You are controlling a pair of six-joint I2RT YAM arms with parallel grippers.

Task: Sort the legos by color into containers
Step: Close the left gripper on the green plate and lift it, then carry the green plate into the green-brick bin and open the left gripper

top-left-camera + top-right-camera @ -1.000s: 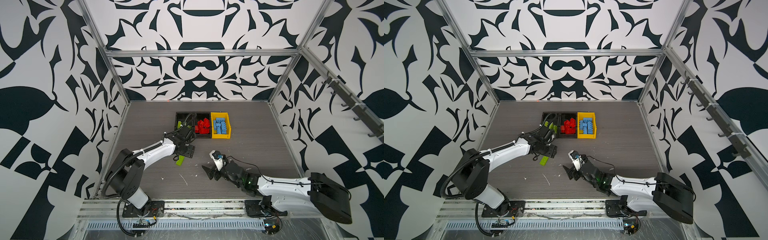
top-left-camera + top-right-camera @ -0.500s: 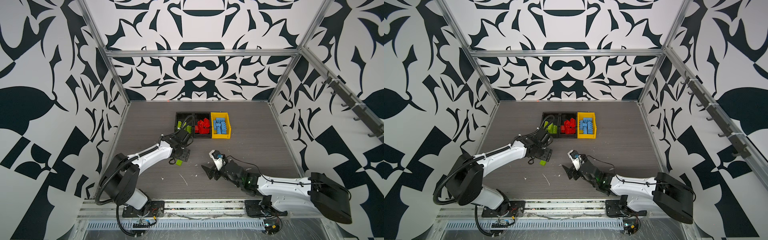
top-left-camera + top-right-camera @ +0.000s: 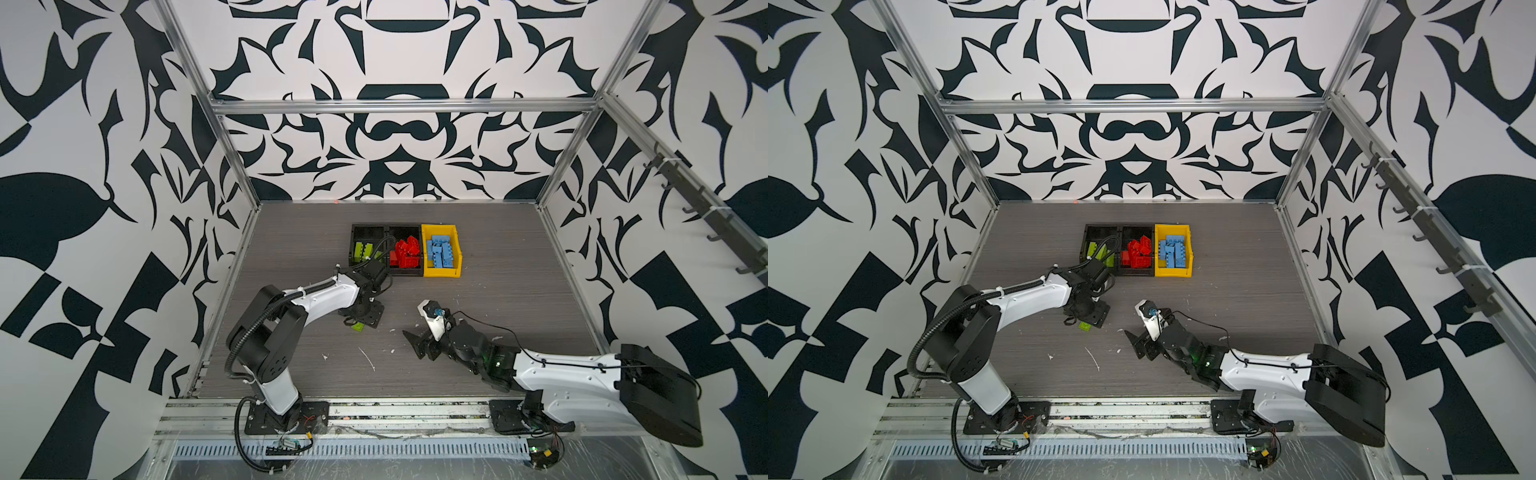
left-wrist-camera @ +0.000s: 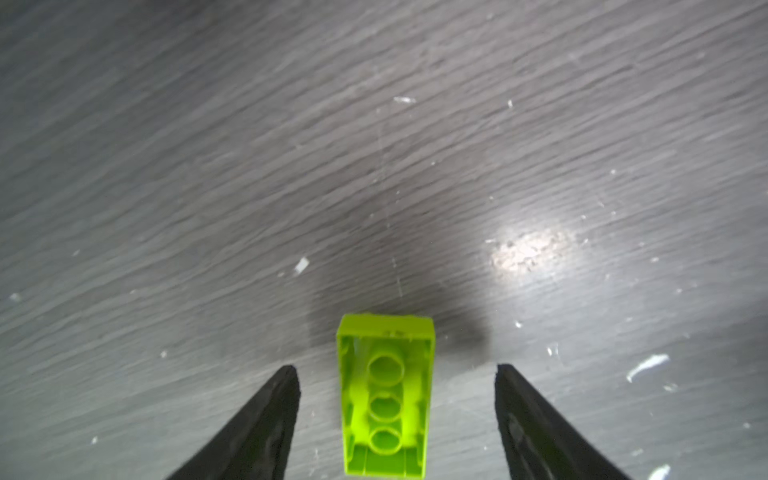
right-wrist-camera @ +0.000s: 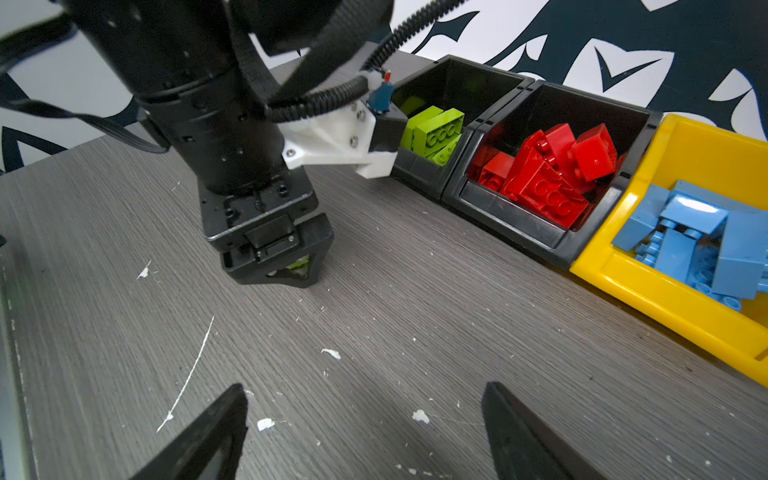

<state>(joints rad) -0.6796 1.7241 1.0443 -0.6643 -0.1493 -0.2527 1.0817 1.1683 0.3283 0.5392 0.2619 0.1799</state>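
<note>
green brick (image 3: 356,328): mostly under left tool (image 3: 358,323) | yellow bin (image 5: 673,311): cut off

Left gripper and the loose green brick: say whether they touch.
Apart. Left wrist view: bare table shows between the green brick and both fingers of the left gripper.

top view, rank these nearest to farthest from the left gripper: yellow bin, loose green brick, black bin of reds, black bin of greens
1. loose green brick, on the table between the left gripper fingers
2. black bin of greens, leftmost of the row
3. black bin of reds, middle
4. yellow bin, rightmost
</note>
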